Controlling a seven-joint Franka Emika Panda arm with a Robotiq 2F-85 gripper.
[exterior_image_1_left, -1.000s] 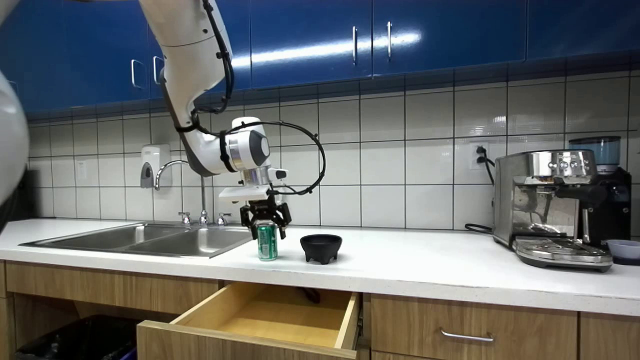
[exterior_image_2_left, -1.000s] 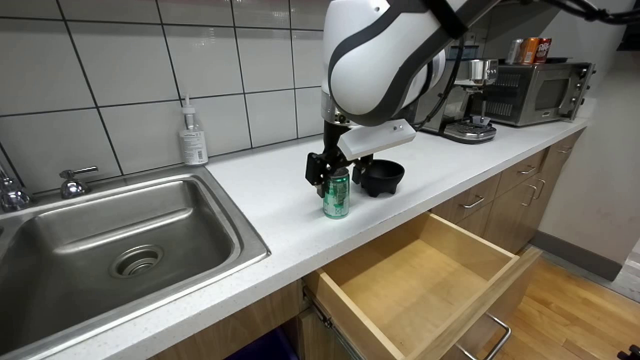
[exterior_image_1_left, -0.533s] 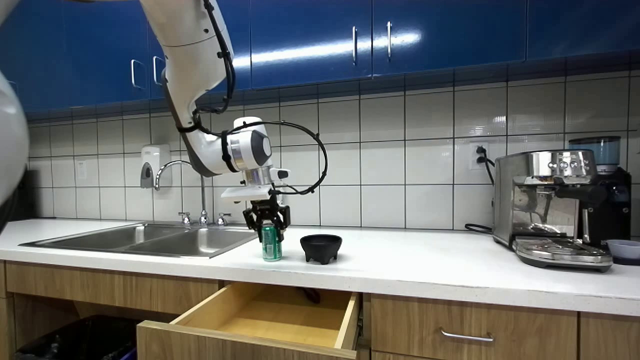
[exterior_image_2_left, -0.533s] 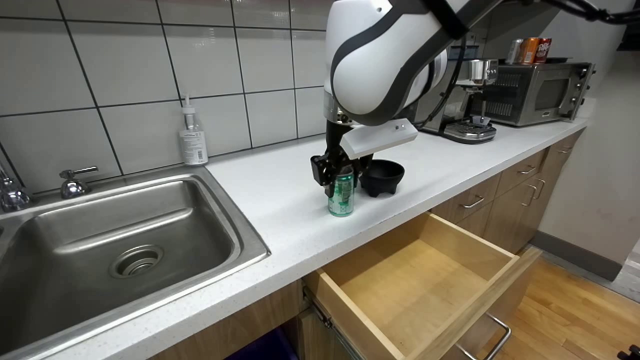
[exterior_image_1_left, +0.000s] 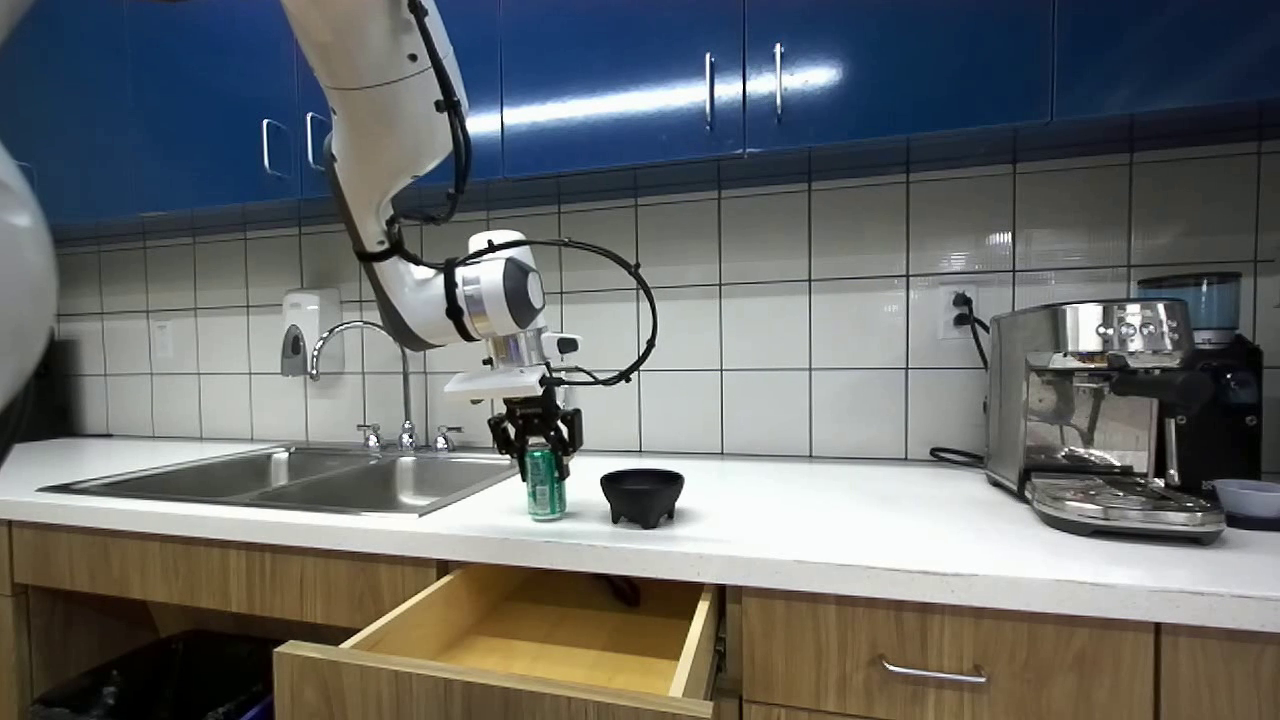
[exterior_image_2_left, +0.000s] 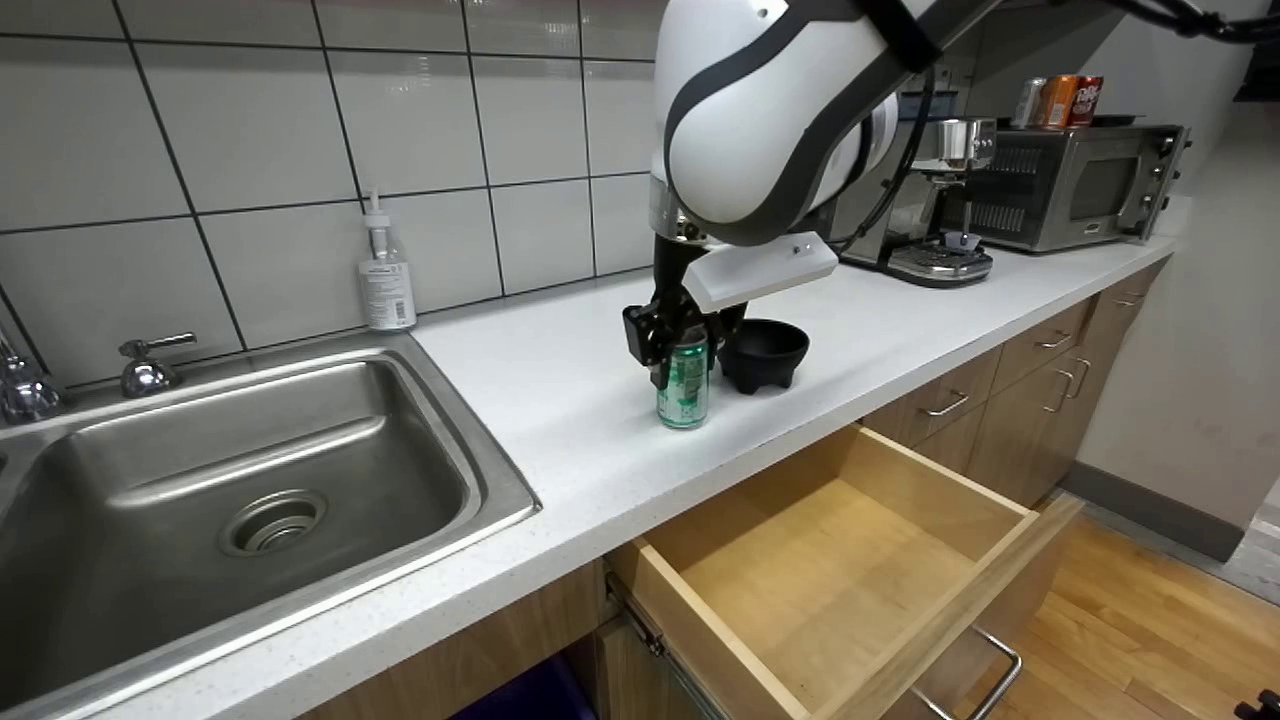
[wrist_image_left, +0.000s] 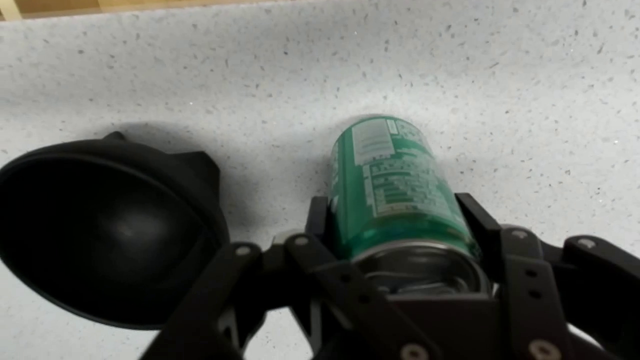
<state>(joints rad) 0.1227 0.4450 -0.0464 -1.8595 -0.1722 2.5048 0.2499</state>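
Note:
A green can (wrist_image_left: 395, 175) with a silver top stands upright at the front part of the white counter (exterior_image_1_left: 800, 530). My gripper (wrist_image_left: 393, 207) reaches down over it, with one black finger pressed against each side near the can's top. In both exterior views the jaws straddle the can (exterior_image_1_left: 545, 497), and its lower half shows below the fingertips (exterior_image_2_left: 660, 375). Whether the can's base touches the counter or hovers just over it, I cannot tell. A black footed bowl (exterior_image_1_left: 642, 492) stands close beside the can, apart from it; in the wrist view the bowl (wrist_image_left: 165, 162) is to the left.
Below the counter's edge a wooden drawer (exterior_image_2_left: 800, 590) is pulled out, with a dark object (exterior_image_1_left: 622, 590) at its back. A steel sink (exterior_image_2_left: 300, 420) and a soap bottle (exterior_image_2_left: 388, 290) lie to one side. An espresso machine (exterior_image_1_left: 1090, 400) stands further along the counter.
The gripper's jaws have come together on the can. Gripper and can have shifted slightly toward the bowl. Drawer and bowl are unmoved.

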